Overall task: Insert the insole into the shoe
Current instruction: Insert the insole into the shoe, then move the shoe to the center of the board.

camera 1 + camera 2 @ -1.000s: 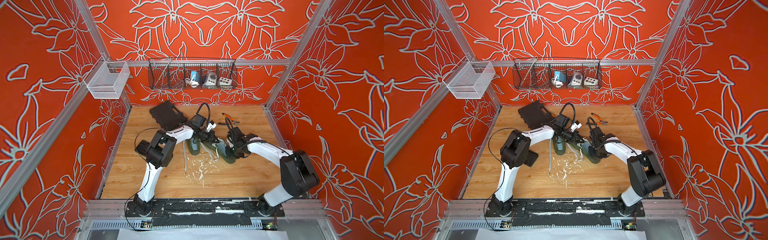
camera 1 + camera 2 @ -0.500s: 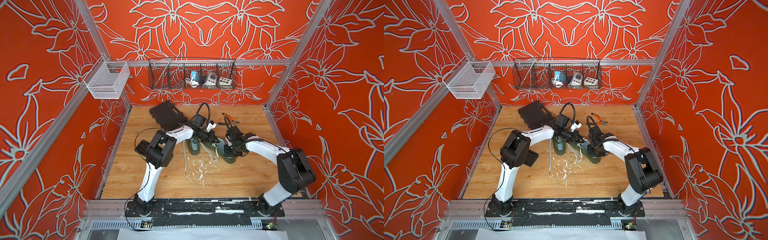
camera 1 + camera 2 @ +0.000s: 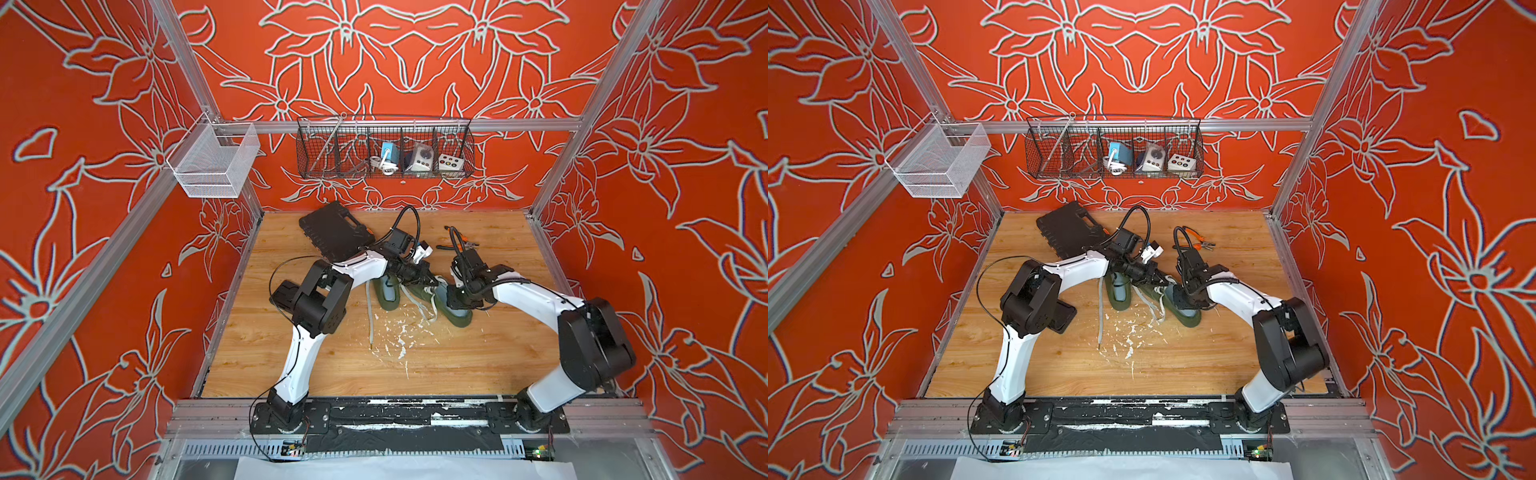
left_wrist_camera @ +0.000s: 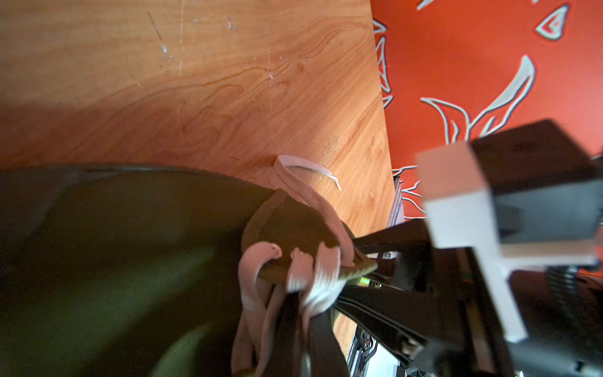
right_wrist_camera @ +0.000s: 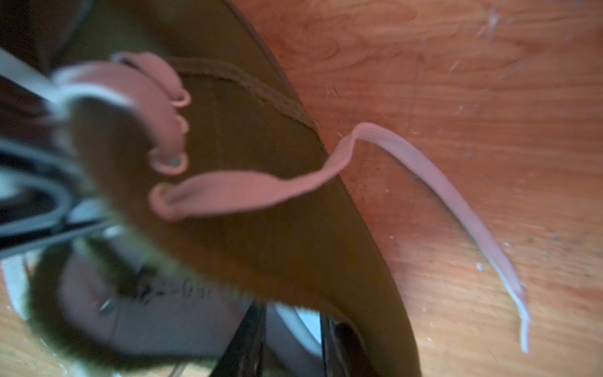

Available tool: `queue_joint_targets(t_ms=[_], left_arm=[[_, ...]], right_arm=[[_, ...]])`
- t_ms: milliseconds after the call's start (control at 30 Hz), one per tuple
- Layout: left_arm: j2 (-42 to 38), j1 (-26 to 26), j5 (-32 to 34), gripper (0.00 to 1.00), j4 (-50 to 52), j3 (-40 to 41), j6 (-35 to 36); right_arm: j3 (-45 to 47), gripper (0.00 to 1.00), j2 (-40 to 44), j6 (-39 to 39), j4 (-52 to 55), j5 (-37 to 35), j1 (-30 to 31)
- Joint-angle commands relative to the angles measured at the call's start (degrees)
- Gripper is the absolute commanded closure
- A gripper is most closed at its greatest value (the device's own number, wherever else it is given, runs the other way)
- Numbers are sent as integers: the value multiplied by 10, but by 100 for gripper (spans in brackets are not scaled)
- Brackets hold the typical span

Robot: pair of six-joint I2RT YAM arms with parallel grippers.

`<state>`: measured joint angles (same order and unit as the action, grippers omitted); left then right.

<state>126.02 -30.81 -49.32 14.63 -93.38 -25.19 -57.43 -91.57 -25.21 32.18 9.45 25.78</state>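
Insole (image 5: 298,323): pale grey-blue, down inside the shoe (image 3: 460,318), glimpsed in the right wrist view between two dark fingers (image 5: 248,339). Seated flat or not: cannot tell, view too blurred.

Shoe: dark green, sole down on the wooden table (image 3: 291,365), mid-table, on the right arm's side.

Right gripper (image 3: 456,302): tips down in the shoe's opening, jaws parted a little, pale insole showing in the gap.

Left gripper (image 4: 357,261): pressed together on the shoe's laced flap, pinching green fabric, with pale laces (image 5: 421,169) bunched around the tips. One lace end trailing onto the wood.

Just beside, toward the left arm: second shoe (image 3: 386,296), same green, blue-grey inside. Loose grey lace (image 3: 369,320) stretched along its outer side.

White flecks (image 3: 399,338) scattered on the wood in front of both shoes.

Farther back on the table: black tool case (image 3: 334,232), then pliers (image 3: 455,246). Wire basket (image 3: 316,162) hung on the back wall.
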Motion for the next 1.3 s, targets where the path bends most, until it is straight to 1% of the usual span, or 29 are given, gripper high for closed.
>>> queue_joint_targets(t_ms=[0,67,167,200,267,367,500,633,767,833,867,1033,1133,1167,1267], left_arm=[[-10,-1,29,95,52,-32,32],[-5,0,34,86,66,-45,40],[-8,0,30,64,65,-58,36],[-11,-1,30,60,66,-63,35],[-20,-1,36,56,71,-74,34],[-30,3,56,52,97,-97,39],[-53,20,84,50,127,-104,47],[-94,46,99,50,133,-75,55],[-146,79,111,49,132,-18,66],[-173,96,113,49,128,16,71],[-187,106,115,49,124,35,72],[-234,149,125,49,109,119,87],[-251,169,124,49,97,160,92],[-255,175,123,49,93,172,93],[-265,184,121,49,82,194,93]], right_arm=[[-28,65,32,4,20,-14,4],[-33,62,63,24,49,-37,4],[-38,57,97,63,94,-70,3],[-39,55,104,81,105,-81,3],[-37,50,106,108,112,-88,2],[-37,45,95,140,103,-86,-1],[-48,42,59,170,73,-79,-3],[-79,42,-1,195,60,-72,-5],[-111,44,-53,202,51,-61,-6],[-120,47,-69,203,47,-56,-6],[-124,50,-75,203,45,-52,-6],[-136,80,-93,188,44,-40,-6],[-141,93,-84,156,50,-40,-6],[-139,96,-75,142,48,-38,-6],[-123,100,-49,97,33,-32,-6]])
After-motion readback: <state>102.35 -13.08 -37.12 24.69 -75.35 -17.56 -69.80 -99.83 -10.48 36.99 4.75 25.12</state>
